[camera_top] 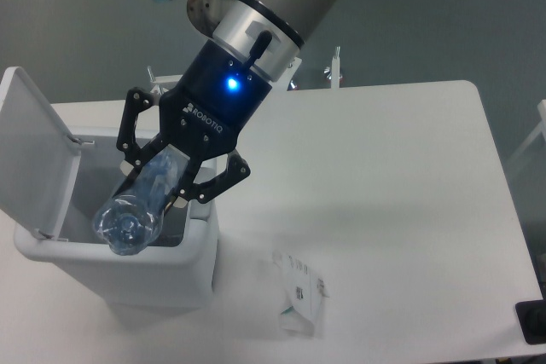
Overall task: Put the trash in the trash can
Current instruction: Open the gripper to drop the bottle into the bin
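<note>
The clear plastic water bottle (136, 210) is pinched between the fingers of the black two-finger gripper (166, 178) and is held tilted over the open large white rectangular plastic trash can (162, 274). The small white cardboard piece (300, 294) is seen lying on the white table (401, 185).

A robotics lab: pedestal-mounted arm (256, 6), white table (392, 176).

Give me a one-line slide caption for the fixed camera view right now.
Two-finger gripper holds clear plastic water bottle over open white rectangular bin; white cardboard piece lies on table.
</note>
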`<action>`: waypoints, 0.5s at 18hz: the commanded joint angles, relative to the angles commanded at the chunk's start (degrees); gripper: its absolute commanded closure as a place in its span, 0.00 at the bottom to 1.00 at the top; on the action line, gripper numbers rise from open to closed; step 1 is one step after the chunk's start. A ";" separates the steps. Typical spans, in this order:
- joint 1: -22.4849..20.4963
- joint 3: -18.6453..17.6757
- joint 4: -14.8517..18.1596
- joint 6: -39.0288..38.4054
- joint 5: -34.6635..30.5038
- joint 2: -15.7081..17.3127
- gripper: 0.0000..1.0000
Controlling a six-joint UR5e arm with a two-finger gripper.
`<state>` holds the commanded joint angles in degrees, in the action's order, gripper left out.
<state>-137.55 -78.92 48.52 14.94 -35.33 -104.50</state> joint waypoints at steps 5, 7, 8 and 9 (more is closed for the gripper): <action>0.53 -0.27 -0.79 1.40 -0.09 -0.52 0.18; 0.53 -0.27 -0.80 2.02 -0.09 -0.79 0.00; 0.44 -0.44 -0.80 1.85 -0.09 -0.70 0.00; 0.35 -0.88 -0.80 2.02 -0.09 -0.35 0.00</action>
<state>-137.20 -79.80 47.72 16.96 -35.42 -104.86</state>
